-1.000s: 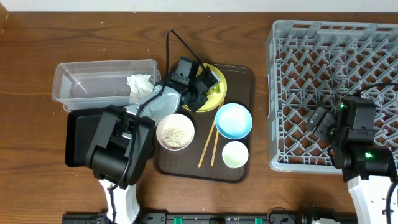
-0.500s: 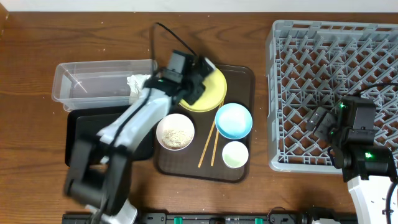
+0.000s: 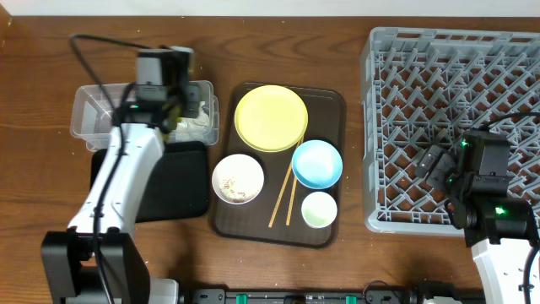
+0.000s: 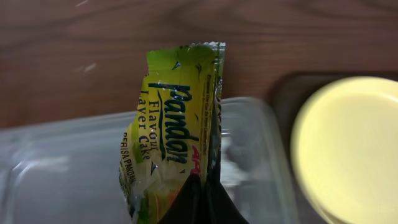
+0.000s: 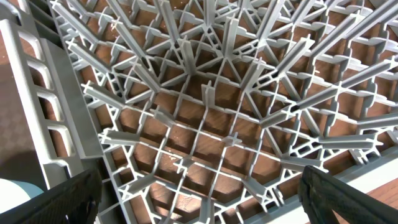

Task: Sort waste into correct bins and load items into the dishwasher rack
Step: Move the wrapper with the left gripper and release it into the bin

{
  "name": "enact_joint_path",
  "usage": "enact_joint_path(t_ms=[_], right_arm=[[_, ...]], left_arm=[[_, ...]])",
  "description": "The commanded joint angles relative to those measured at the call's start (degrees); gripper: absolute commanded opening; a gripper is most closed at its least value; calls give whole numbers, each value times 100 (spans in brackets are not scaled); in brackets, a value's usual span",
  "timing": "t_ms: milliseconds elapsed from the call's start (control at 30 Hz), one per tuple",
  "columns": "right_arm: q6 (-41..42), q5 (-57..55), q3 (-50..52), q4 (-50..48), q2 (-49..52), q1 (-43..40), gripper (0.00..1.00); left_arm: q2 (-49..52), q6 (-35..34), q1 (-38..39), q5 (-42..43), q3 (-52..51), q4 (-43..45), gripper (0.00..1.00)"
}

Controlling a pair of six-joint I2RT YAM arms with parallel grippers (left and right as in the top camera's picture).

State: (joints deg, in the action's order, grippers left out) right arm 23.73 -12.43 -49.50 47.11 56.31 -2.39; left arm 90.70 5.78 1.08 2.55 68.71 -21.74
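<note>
My left gripper [image 4: 200, 200] has carried the wrapper [image 4: 171, 137] off the yellow plate [image 3: 270, 118]. The jaws pinch it, I think above the clear tub [image 3: 84, 127], ready for dropping. My right gripper [image 5: 202, 199] waits spread over the rack [image 3: 396, 127].

Glossy wrapper [image 4: 171, 137], clear plastic tub [image 3: 94, 116], wooden table [image 3: 42, 52]

The yellow-green wrapper [image 4: 171, 137], pinched at one end by the left gripper [image 4: 199, 199], stands over the clear tub [image 3: 93, 114]. The crumpled napkin [image 3: 196, 118] seems to lie inside that tub. The black tray [image 3: 181, 181] sits just beside the tub. The yellow plate [image 3: 270, 118], blue bowl [image 3: 316, 163], white bowl [image 3: 237, 173] with a few rice scraps [image 3: 242, 194], pale cup [image 3: 319, 209] and chopsticks [image 3: 283, 198] cluster together, close beside the grey rack [image 3: 456, 84].
</note>
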Motion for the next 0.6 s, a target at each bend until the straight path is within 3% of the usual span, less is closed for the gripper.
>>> enact_joint_path(t_ms=[0, 33, 167, 300, 500, 567], right_arm=[[87, -15, -98, 4, -15, -74, 99], [87, -15, -98, 4, -15, -74, 99], [87, -15, -98, 7, -15, -74, 99], [87, -13, -98, 7, -15, -74, 99], [87, -15, -98, 2, -15, -74, 99], [87, -15, -98, 0, -15, -74, 99]], left_arm=[[-2, -452, -219, -28, -13, -66, 6], [-2, -461, -249, -4, -13, -127, 7], [-2, -459, -236, -4, -13, -271, 26], [-4, -461, -234, -2, -13, -339, 53], [-348, -461, -33, -2, -13, -619, 77], [-525, -459, 127, -2, -13, -673, 79]])
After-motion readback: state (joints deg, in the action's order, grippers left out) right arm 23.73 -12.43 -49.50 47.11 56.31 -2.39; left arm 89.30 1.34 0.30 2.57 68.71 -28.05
